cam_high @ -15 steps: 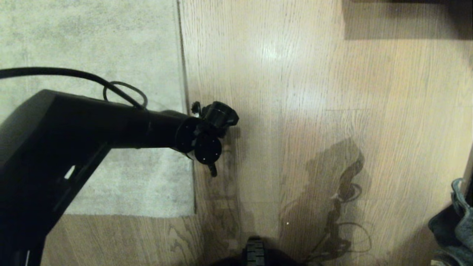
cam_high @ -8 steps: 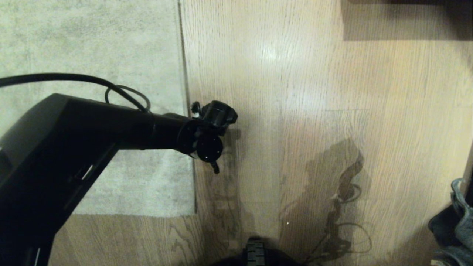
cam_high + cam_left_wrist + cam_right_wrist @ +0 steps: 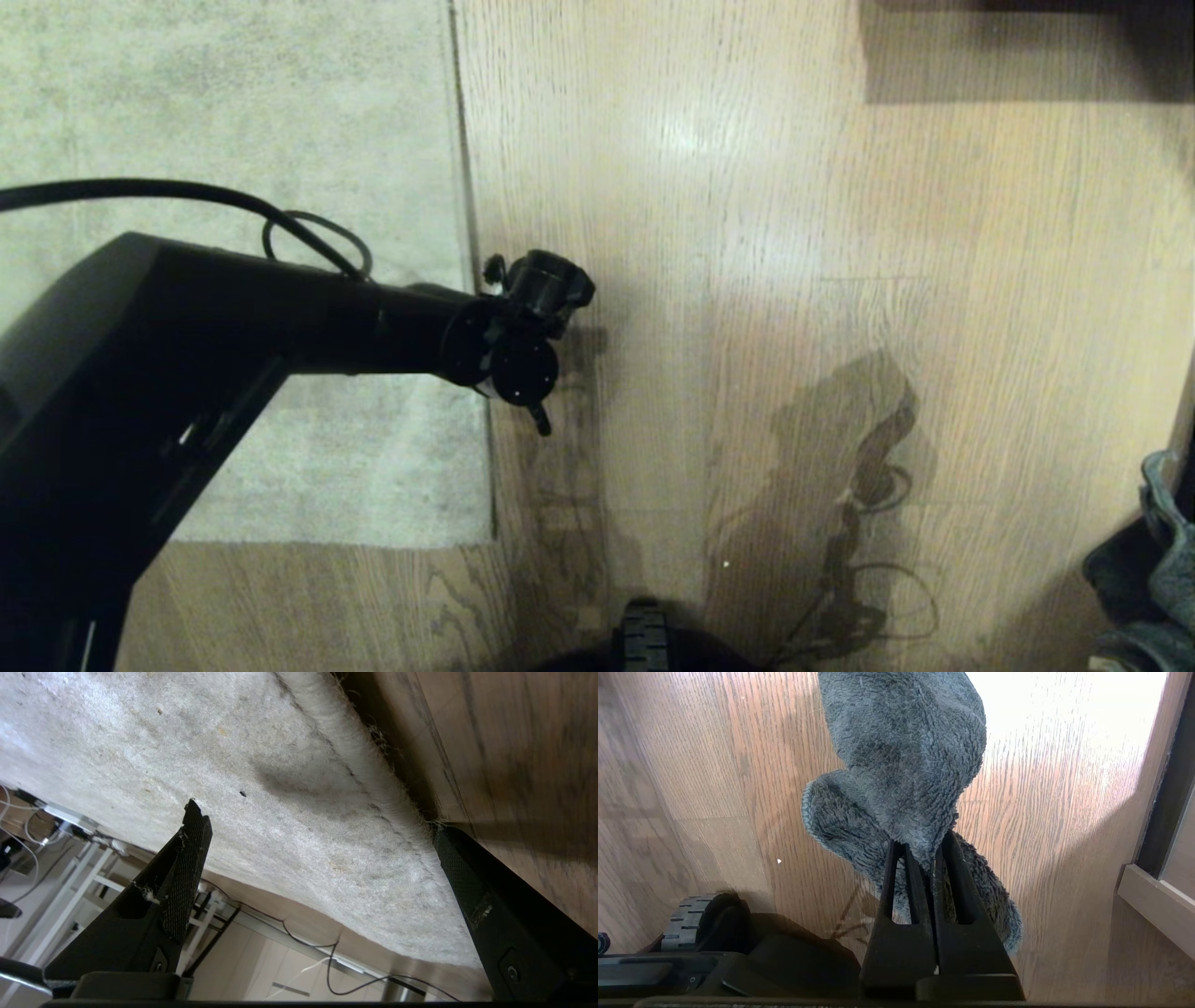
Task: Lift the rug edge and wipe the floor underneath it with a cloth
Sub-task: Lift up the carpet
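My left arm reaches across the rug to its right border, left hand [image 3: 317,858] spread wide astride the rug edge [image 3: 369,784], one finger on the pile, one by the floor [image 3: 794,233]. One cloth [image 3: 906,765] hangs clenched in my right hand [image 3: 924,858]. Only my left arm has shifted slightly since a second ago

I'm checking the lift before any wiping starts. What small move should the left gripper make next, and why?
Probably close the left gripper on the rug edge. Its jaws stand wide open, one finger over the pile and the other down at the border beside the floor, so nothing is pinched yet and the rug lies flat. The right gripper already holds the cloth, ready to wipe.
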You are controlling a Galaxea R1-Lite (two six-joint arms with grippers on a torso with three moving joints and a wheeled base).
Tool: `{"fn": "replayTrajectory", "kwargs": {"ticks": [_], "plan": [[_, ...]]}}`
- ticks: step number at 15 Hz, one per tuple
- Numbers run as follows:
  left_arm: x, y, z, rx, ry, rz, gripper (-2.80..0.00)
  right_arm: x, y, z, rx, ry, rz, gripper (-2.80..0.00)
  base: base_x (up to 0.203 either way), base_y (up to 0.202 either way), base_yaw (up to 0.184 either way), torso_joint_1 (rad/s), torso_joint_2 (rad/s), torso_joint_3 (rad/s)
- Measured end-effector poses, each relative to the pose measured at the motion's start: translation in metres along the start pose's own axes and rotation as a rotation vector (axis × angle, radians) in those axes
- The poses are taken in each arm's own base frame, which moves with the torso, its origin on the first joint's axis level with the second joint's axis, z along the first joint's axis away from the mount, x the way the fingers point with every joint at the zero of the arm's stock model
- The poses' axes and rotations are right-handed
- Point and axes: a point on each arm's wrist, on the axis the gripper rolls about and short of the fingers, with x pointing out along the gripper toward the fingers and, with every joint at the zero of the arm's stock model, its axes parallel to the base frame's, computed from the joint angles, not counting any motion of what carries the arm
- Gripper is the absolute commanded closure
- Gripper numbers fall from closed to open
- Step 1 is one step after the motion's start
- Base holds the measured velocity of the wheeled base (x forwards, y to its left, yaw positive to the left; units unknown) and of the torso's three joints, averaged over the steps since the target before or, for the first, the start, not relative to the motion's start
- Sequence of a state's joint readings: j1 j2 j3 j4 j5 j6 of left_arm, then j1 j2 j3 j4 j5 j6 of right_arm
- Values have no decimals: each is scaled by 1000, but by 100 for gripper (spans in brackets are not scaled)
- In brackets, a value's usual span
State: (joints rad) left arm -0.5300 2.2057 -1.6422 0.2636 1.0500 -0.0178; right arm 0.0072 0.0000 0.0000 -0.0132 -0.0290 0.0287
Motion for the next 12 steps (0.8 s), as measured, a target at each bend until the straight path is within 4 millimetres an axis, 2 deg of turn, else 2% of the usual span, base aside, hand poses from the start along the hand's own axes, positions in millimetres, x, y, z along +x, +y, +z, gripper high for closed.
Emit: {"fn": "replayTrajectory", "kwargs": {"ticks": [3, 7, 12], "plan": [[1, 3, 6, -37, -11, 18, -280, 0, 0, 0, 0, 0, 0, 0, 0, 0, 0, 0, 0, 0], [4, 6, 2, -29, 0, 16, -280, 0, 0, 0, 0, 0, 0, 0, 0, 0, 0, 0, 0, 0], [5, 9, -27, 54, 54, 25, -280, 0, 0, 0, 0, 0, 0, 0, 0, 0, 0, 0, 0, 0]]}}
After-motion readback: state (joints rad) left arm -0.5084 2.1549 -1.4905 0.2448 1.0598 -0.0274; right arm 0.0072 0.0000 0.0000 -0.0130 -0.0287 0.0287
